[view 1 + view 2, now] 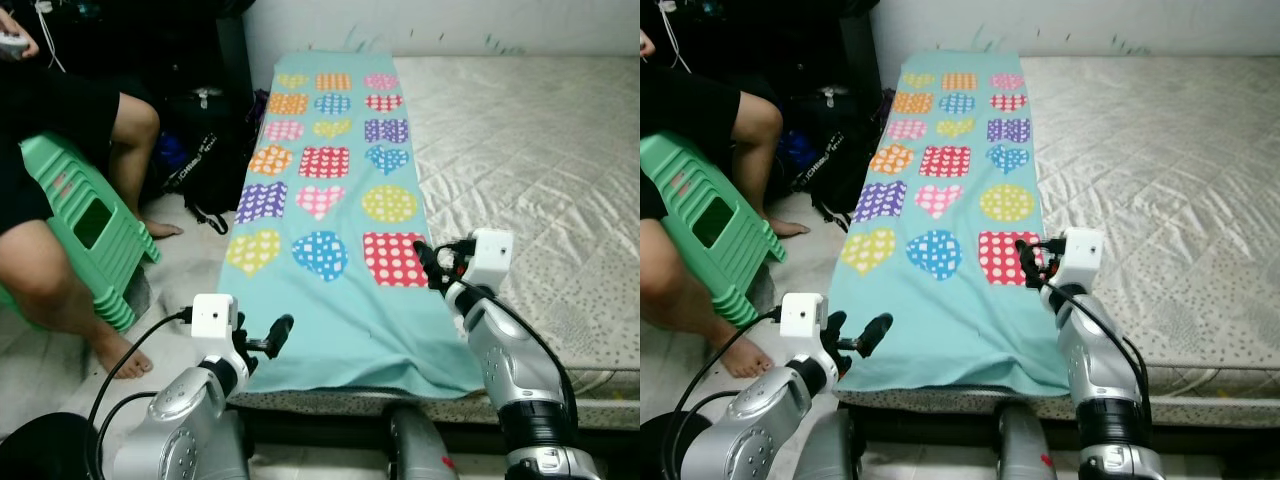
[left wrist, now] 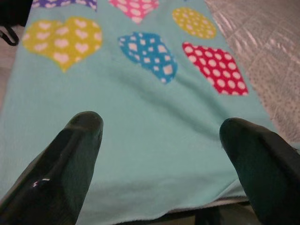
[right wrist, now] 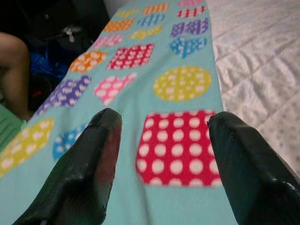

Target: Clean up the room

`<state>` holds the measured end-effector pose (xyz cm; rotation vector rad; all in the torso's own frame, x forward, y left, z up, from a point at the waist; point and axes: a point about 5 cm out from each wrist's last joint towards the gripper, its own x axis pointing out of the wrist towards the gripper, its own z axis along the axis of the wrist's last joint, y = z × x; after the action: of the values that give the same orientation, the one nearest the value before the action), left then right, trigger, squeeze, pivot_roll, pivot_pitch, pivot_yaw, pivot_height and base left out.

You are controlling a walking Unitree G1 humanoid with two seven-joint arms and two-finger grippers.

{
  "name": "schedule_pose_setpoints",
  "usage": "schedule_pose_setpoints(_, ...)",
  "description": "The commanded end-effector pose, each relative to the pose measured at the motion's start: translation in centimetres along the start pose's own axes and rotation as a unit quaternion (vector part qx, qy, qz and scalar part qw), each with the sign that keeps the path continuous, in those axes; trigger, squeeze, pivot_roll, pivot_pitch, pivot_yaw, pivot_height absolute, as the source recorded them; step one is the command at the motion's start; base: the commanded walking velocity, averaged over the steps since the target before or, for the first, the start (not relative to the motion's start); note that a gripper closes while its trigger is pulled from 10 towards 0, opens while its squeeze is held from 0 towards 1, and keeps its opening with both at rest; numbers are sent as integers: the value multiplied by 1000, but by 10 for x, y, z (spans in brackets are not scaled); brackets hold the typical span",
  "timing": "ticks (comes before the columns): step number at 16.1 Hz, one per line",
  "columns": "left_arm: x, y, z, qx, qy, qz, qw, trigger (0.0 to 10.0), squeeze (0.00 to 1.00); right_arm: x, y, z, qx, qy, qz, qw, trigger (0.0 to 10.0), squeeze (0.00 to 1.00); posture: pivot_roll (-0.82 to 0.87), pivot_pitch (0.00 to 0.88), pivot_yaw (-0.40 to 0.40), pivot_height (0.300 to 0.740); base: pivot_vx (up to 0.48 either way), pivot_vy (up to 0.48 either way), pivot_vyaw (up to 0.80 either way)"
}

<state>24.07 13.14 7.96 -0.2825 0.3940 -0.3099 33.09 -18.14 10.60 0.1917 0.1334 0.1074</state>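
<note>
A soft turquoise fleece blanket [image 1: 330, 220] patterned with dotted hearts and squares is spread along the quilted grey mattress [image 1: 540, 170]. Both the left gripper [image 2: 161, 140] and right gripper [image 3: 161, 140] are held wide above it. A green plastic stool [image 1: 85, 225] is seen on the floor.

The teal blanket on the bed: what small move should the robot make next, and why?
Probably lower both open pincers onto the teal blanket near its front edge. The left pincer hovers at the near left corner, the right pincer over the red dotted square; neither grips cloth yet.
</note>
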Motion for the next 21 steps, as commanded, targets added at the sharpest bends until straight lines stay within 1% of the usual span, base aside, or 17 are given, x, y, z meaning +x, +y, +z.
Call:
schedule_pose_setpoints(1,1,0,3,10,-6,-2,1000,10000,0,4,1,8,1,-14,-1,1000,10000,0,-50,0,26,670,0,0,0)
schedule_pose_setpoints(3,2,1,3,10,-6,-1,1000,10000,0,6,0,14,2,-23,-6,1000,10000,0,-52,0,27,699,0,0,0)
schedule_pose_setpoints(4,2,1,4,10,-8,-1,1000,10000,0,6,0,15,2,-25,-6,1000,10000,0,-53,0,28,704,0,0,0)
schedule_pose_setpoints(6,3,1,6,10,-20,6,1000,10000,0,7,-1,19,1,-33,-9,999,10000,0,-57,0,29,737,0,0,0)
schedule_pose_setpoints(9,5,3,9,10,-32,19,999,10000,0,7,-2,21,-1,-38,-14,999,10000,0,-59,0,30,740,0,0,0)
schedule_pose_setpoints(14,7,4,11,5,-46,25,999,10000,0,6,-6,22,-6,-41,-26,999,10000,0,-62,0,34,740,0,0,0)
schedule_pose_setpoints(18,7,6,12,7,-58,36,998,10000,0,0,-11,15,-7,-35,-42,998,10000,0,-69,0,39,740,0,0,0)
schedule_pose_setpoints(19,8,6,11,6,-56,35,998,10000,0,-3,-12,11,-9,-31,-47,998,10000,0,-69,0,39,740,0,0,0)
schedule_pose_setpoints(21,9,4,9,4,-55,33,998,10000,0,-5,-12,9,-10,-29,-50,998,10000,0,-81,0,43,740,0,0,0)
